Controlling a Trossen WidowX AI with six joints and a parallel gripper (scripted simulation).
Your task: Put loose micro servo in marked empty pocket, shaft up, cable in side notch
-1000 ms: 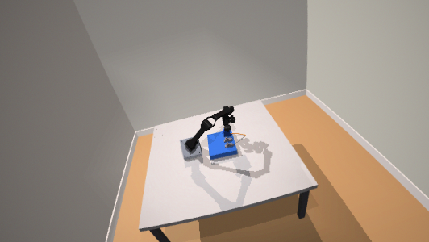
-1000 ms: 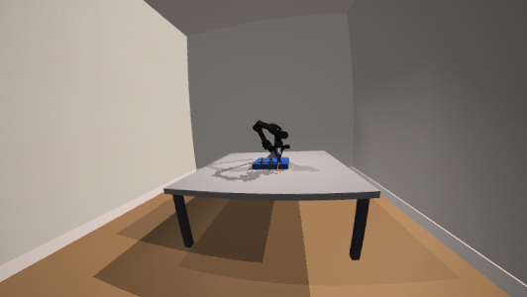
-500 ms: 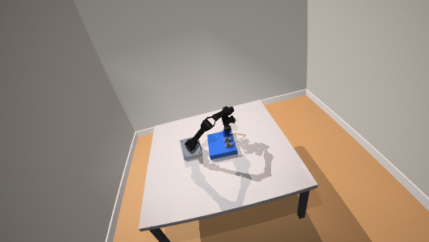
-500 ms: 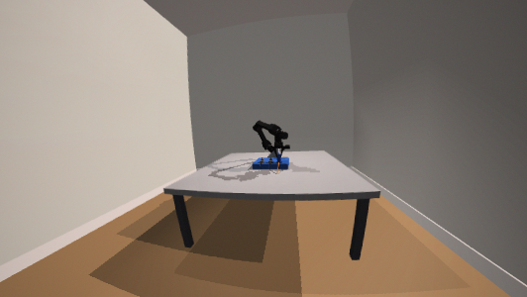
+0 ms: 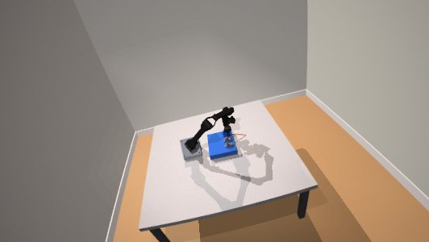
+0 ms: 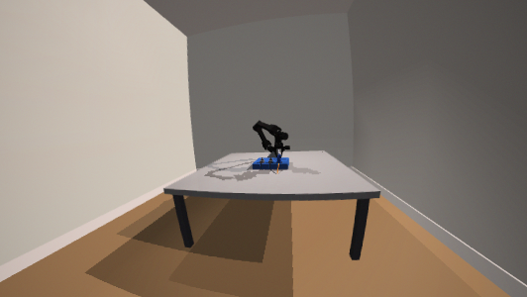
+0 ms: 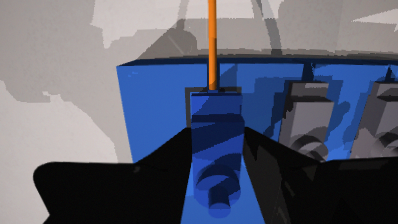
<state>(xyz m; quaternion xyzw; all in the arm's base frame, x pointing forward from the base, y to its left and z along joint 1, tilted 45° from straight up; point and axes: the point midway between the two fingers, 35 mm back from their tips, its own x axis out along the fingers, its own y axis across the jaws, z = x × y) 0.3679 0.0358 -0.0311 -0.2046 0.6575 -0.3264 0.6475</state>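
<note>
My gripper [image 7: 217, 165] [image 5: 226, 130] [image 6: 278, 154] is shut on the blue micro servo [image 7: 216, 125], shaft end toward the wrist camera. In the wrist view the servo hangs right over the marked empty pocket [image 7: 188, 95], the leftmost one on the blue deck [image 7: 152, 105] [image 5: 216, 150] [image 6: 262, 164]. Its orange cable [image 7: 212, 45] [image 5: 240, 135] runs straight out past the deck's far edge. How deep the servo sits in the pocket is hidden by the fingers.
Two grey servos [image 7: 305, 117] [image 7: 377, 120] [image 5: 229, 141] sit in the deck's other pockets, right of the held one. The arm's grey base [image 5: 190, 150] stands left of the deck on the white table [image 5: 181, 194] [image 6: 307, 183].
</note>
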